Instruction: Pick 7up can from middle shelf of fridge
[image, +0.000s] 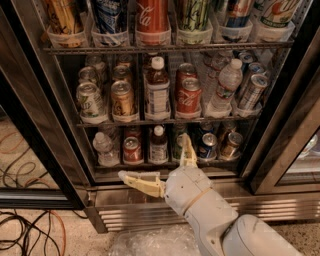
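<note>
The 7up can (90, 100), silver-white with green lettering, stands upright in a clear cup at the left front of the middle shelf (170, 121) of the fridge (48, 131). A gold-brown can (123, 98) stands right next to it. My gripper (154, 157) is below that shelf, in front of the lower rack and to the right of the 7up can. Its two cream fingers are spread wide and hold nothing; one finger (139, 182) points left, the other points up.
On the middle shelf also stand a brown bottle (158, 93), a red Coca-Cola can (189, 95), a water bottle (226, 85) and cans at the right (251, 91). The lower rack holds bottles and cans (132, 150). Cables (27, 235) lie on the floor at left. The louvred base (125, 216) is below.
</note>
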